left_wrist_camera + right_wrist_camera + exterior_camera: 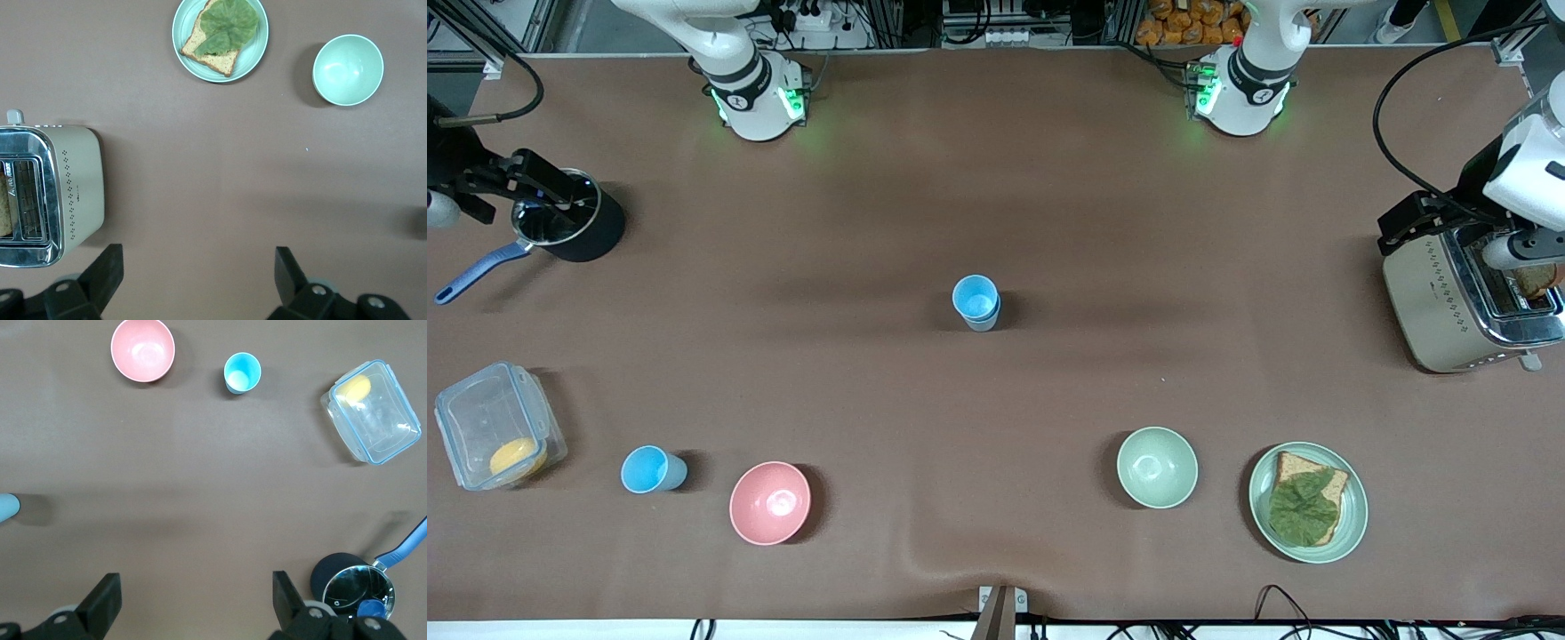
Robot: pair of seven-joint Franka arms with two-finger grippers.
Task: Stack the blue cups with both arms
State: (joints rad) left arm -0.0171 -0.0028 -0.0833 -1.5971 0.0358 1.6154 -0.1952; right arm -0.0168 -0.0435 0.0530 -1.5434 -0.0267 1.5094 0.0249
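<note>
My table (996,178) is spread wide, with clutter pushed to the edges and the middle kept bare for stacking. At my left arm's end sits the toaster (1463,293), a slice poking from its slot, and my left gripper (197,280) hangs up above the table just beside it, fingers spread wide and holding nothing; I judge it is waiting out of the way. At my right arm's end stands the dark pot (569,222) with its blue handle, and my right gripper (193,603) hovers over the table close by it, likewise parted and empty. Along the edge nearest the front camera lie the clear box (498,427) with something yellow in it, the pink bowl (770,502), the green bowl (1157,467) and the plate (1352,516) carrying bread (1334,484) under a leaf. The stacked cups (975,302) stand upright mid-table, between my two arms, a bright blue one seated in a paler one whose base shows below it; that spot suits both my reaches. A single cup (653,469) stands upright just beside the pink bowl, toward my right arm's end, so it falls to my right gripper. I judge one stacking step is done and this last cup remains to be fetched and set on the pair.
</note>
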